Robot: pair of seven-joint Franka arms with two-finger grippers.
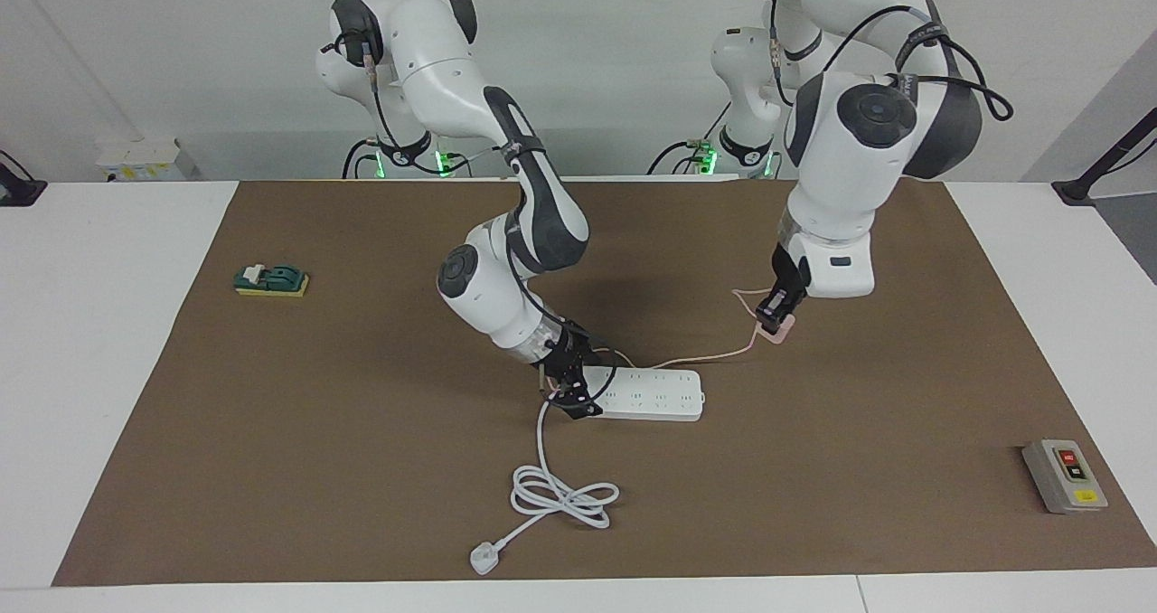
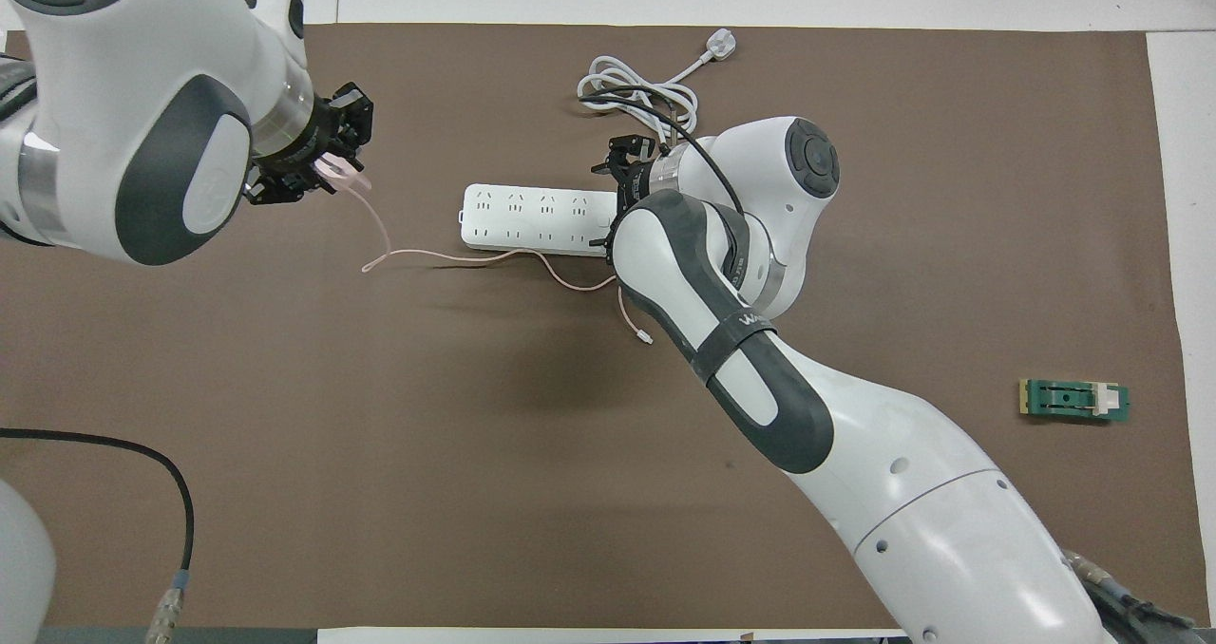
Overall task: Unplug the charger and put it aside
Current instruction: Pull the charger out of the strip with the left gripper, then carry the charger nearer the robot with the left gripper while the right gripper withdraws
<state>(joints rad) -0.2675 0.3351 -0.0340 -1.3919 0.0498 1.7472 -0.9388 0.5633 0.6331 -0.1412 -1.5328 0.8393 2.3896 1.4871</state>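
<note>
charger (image 1: 777, 328) tilted in left gripper (image 1: 776, 316)'s pinch above mat, cable trailing toward power strip (image 1: 653, 394); right gripper (image 1: 571, 394) at strip's end, state unclear.

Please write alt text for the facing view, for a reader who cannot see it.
The left gripper holds the pink charger in the air over the brown mat, unplugged, its thin cable trailing down to the white power strip. The right gripper is at the strip's end toward the right arm's side, its state unclear.
</note>
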